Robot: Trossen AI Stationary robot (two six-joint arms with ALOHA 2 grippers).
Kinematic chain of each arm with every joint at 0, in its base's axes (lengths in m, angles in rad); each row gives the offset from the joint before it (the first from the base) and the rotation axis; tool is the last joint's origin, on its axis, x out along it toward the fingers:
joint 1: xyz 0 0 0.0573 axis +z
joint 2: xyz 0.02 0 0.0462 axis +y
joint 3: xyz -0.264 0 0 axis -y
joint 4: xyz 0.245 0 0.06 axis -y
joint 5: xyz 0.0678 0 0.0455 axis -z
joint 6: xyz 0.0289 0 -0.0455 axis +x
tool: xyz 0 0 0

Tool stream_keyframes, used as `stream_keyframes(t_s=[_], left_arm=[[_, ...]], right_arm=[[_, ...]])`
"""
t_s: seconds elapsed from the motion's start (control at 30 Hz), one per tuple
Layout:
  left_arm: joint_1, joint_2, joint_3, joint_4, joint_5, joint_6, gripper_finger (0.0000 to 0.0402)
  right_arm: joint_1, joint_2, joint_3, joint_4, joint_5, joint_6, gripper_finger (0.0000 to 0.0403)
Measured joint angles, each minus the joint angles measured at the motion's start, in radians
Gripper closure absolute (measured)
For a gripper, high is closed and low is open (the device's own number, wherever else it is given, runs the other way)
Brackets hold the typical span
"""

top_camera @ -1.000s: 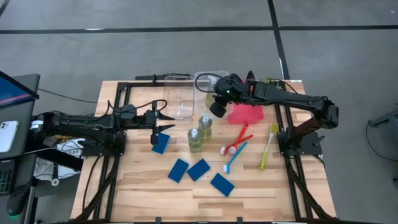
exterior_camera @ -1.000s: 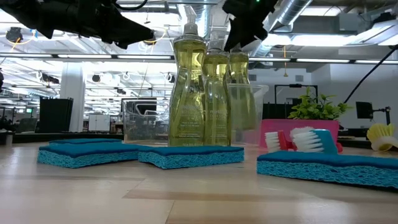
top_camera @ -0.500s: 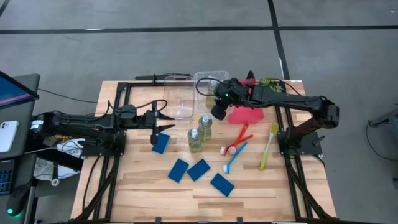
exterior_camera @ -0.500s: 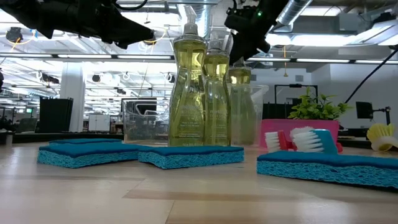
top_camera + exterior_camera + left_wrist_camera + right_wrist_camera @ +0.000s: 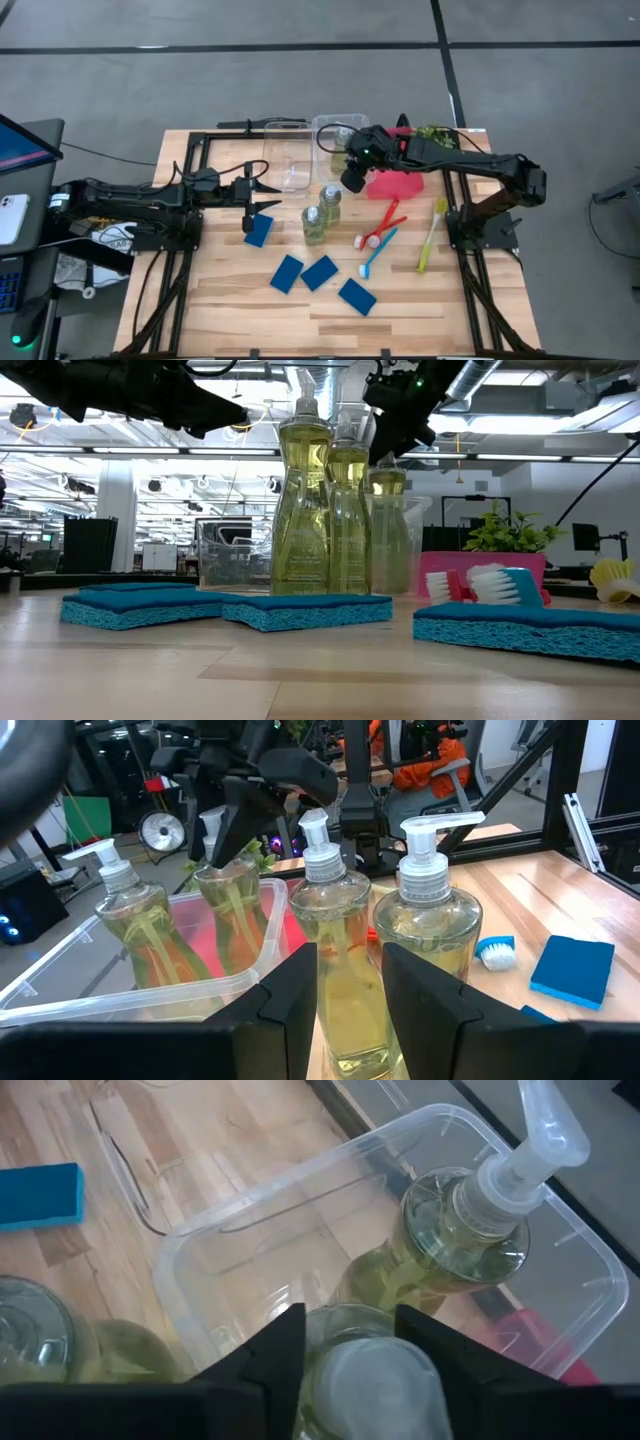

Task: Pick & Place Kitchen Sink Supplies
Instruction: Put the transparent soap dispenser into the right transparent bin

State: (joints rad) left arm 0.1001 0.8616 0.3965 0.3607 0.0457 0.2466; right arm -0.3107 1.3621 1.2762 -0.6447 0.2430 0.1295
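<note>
Standing in the clear bin (image 5: 250, 1230) at the far middle of the bench (image 5: 230, 300) are two pump bottles: one (image 5: 450, 1245) upright and free, the other (image 5: 355, 1355) between the fingers of the right tool (image 5: 350, 1345), whose jaws flank it; whether they press it I cannot tell. A second clear bin (image 5: 287, 155) sits just left, with a red tray (image 5: 395, 183) to the right. Two more bottles (image 5: 322, 212) stand on the bench nearer. The left tool (image 5: 262, 207) hangs part-open and empty above one blue sponge (image 5: 258, 231); three other sponges (image 5: 320, 275) lie near, brushes (image 5: 385, 235) to the right.
</note>
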Motion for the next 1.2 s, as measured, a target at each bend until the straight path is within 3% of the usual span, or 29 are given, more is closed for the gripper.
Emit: stream_keyframes(t_s=[0.37, 0.97, 1.2], left_arm=[[0.000, 0.000, 0.000, 0.000, 0.000, 0.000, 0.0284], [0.000, 0.000, 0.000, 0.000, 0.000, 0.000, 0.0284], [0.000, 0.000, 0.000, 0.000, 0.000, 0.000, 0.0284]], right_arm=[[0.000, -0.003, 0.001, 0.001, 0.001, -0.054, 0.0150], [0.001, -0.009, 0.231, -0.134, 0.032, -0.152, 0.0143], [0.034, -0.114, 0.225, -0.018, 0.046, -0.094, 0.0143]])
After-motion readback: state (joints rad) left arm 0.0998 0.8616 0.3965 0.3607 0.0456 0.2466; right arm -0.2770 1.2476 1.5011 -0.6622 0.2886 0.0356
